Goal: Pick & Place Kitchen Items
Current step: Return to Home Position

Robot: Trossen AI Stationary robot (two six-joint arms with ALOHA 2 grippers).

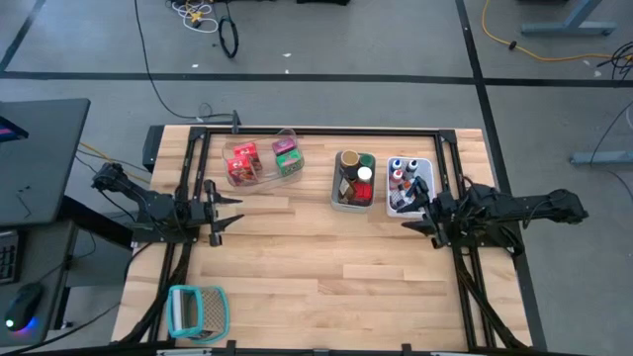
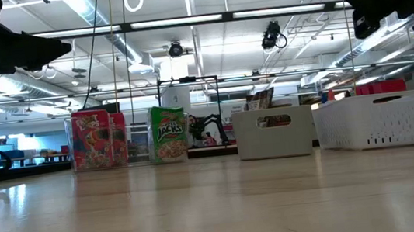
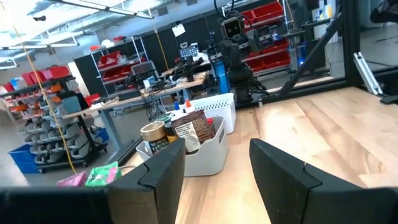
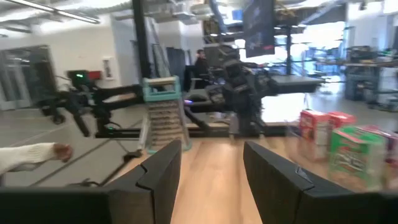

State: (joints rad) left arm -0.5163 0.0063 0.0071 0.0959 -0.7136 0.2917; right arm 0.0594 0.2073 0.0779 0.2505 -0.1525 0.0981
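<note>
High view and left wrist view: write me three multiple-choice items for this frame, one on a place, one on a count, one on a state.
1. Where is the teal-and-white holder?
A. Inside a bin
B. Hanging from an arm
C. On the table near its edge, apart from the bins

2. How many bins stand on the table?
A. Three
B. One
C. Five

3. How is the left tool?
A. Shut on a bottle
B. Open and empty
C. Shut on a packet

Answers:
1 C: the high view shows it alone by the table's edge.
2 A: a clear bin, a grey bin and a white bin stand in a row.
3 B: the left wrist view shows it parted, with only table in the gap.
</note>
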